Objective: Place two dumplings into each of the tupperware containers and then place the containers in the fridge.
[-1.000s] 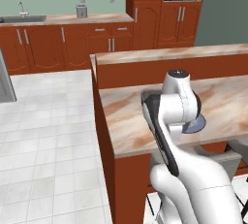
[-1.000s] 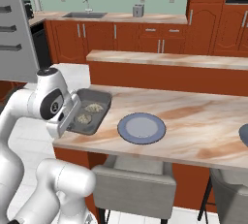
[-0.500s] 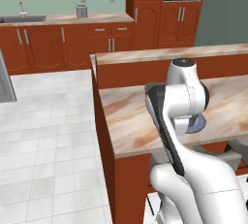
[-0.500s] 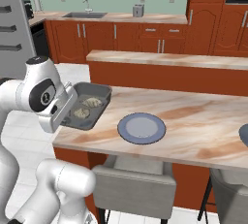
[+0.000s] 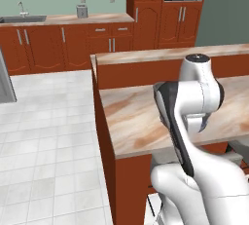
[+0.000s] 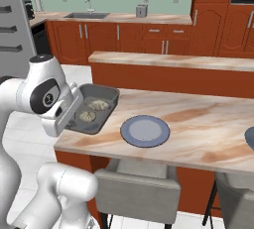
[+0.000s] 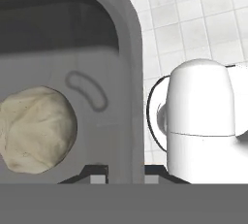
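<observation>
Centrally, a marble-patterned counter (image 6: 188,134) with a raised ledge behind it stands in a kitchen of reddish-brown cabinets (image 6: 149,37), white floor tiles (image 5: 44,136) and a pale green back wall; a sink (image 6: 89,15) sits in the far worktop and a grey fridge (image 6: 12,25) stands at the left edge of the right base view. Two grey chairs (image 6: 136,191) are drawn up at the counter's near edge. The claw (image 7: 125,177) is pressed together on the wall of one dark grey container (image 6: 96,106), its two fingertips pinching the rim at the bottom of the hand view. From the right, that container is tilted at the counter's left end, its near side raised in the grip; whether its far edge touches the surface cannot be told. Two dumplings (image 6: 98,105) lie inside it, side by side; one shows close in the hand view. One round blue-grey plate (image 6: 145,130) lies flat near the counter's front edge, just beside the container, and part of a second round dish (image 6: 249,138) shows at the right edge.
</observation>
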Robot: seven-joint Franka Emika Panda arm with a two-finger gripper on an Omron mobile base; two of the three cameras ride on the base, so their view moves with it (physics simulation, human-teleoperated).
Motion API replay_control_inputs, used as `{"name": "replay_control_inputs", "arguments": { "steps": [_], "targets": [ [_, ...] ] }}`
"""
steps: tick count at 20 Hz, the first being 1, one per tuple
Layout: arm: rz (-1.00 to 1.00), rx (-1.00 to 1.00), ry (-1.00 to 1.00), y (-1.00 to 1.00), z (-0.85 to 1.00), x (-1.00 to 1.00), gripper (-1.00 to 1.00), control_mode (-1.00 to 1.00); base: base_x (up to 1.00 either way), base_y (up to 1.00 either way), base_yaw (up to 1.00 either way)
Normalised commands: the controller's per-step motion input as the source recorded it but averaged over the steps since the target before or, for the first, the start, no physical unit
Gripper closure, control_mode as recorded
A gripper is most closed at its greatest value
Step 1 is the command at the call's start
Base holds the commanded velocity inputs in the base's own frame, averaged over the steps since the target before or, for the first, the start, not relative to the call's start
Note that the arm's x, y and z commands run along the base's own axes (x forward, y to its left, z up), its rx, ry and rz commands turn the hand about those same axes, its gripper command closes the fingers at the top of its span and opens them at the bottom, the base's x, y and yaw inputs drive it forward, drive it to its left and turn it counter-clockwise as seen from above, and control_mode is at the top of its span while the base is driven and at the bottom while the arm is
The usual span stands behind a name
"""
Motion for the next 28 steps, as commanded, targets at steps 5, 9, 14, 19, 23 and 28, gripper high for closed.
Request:
{"name": "replay_control_inputs", "arguments": {
  "steps": [5,9,14,19,23,28],
  "targets": [
    [0.00,0.00,0.00,-0.25,0.19,-0.40,1.00,-1.00,0.00,0.00,0.00],
    [0.00,0.00,0.00,-0.02,0.06,-0.23,1.00,1.00,-0.30,0.02,0.03],
    [0.00,0.00,0.00,0.00,0.00,0.00,1.00,1.00,-0.73,0.91,0.46],
    [0.00,0.00,0.00,0.00,0.00,0.00,1.00,1.00,-0.58,1.00,0.58],
    [0.00,0.00,0.00,0.00,0.00,0.00,1.00,1.00,0.20,1.00,0.51],
    [0.00,0.00,0.00,0.00,0.00,0.00,1.00,1.00,1.00,0.32,0.48]
  ]
}}
